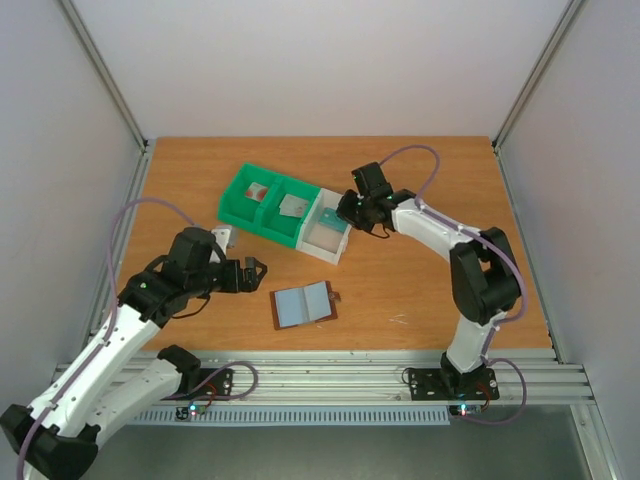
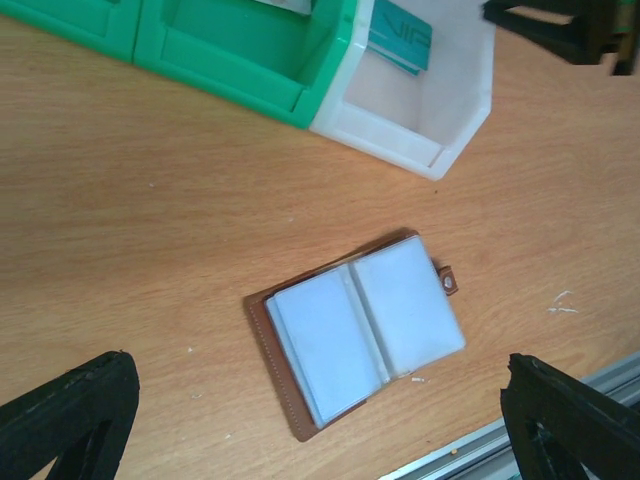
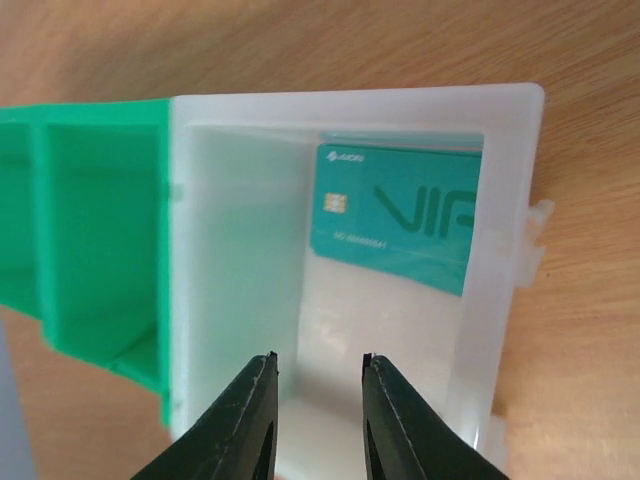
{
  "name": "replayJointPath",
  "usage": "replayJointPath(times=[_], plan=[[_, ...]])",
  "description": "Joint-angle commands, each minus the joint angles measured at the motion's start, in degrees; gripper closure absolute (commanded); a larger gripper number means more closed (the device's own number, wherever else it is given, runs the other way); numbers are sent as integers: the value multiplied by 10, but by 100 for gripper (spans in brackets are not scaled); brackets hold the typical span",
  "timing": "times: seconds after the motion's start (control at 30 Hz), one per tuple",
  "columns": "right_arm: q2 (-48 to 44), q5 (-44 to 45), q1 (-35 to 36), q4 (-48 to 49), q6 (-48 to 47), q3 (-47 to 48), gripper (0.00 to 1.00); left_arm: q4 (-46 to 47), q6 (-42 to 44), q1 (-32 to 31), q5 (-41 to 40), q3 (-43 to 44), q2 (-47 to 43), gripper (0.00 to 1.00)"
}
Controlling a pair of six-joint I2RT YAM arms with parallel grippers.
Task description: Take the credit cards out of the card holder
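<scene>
The brown card holder [image 1: 303, 305] lies open on the table, its grey-blue pockets facing up; in the left wrist view [image 2: 355, 335] its tab points right. A teal credit card [image 3: 395, 215] leans inside the white bin [image 3: 240, 260]. Two pale greyish cards [image 1: 292, 205] lie in the green bins. The left one has red on it. My left gripper [image 1: 255, 270] is wide open and empty, hovering just left of the holder, fingers [image 2: 65, 420] either side of it in its own view. My right gripper [image 3: 319, 360] is open and empty at the white bin's far end.
The green bins [image 1: 262, 205] and the white bin [image 1: 328, 235] stand joined in a row at mid-table, behind the holder. The table's metal front rail [image 2: 560, 400] runs close to the holder. The right arm [image 1: 440, 230] reaches in from the right.
</scene>
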Motion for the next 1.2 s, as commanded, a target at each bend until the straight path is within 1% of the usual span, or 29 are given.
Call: replayJointPath(times=[0.0, 0.1, 0.27, 0.43, 0.53, 0.7, 0.9, 1.07, 1.17], plan=[[-86, -19, -2, -17, -26, -30, 75, -27, 0, -2, -19, 26, 19, 1], [-133, -31, 2, -27, -37, -61, 73, -24, -13, -2, 7, 20, 31, 1], [-208, -39, 25, -58, -57, -110, 72, 12, -45, -2, 68, -12, 57, 1], [-266, -34, 62, -82, -66, -149, 71, 81, -92, -2, 124, -60, 93, 11], [-280, -28, 93, -85, -65, -168, 70, 136, -114, -2, 154, -91, 111, 15], [-259, -21, 147, -76, -60, -188, 70, 210, -152, -3, 188, -131, 148, 22], [-223, -26, 197, -29, -43, -222, 71, 277, -188, -4, 192, -172, 168, 34], [-181, -14, 232, -16, -34, -238, 71, 301, -203, -5, 183, -193, 186, 36], [-166, -8, 241, -3, -31, -251, 74, 324, -210, -5, 182, -207, 198, 38]])
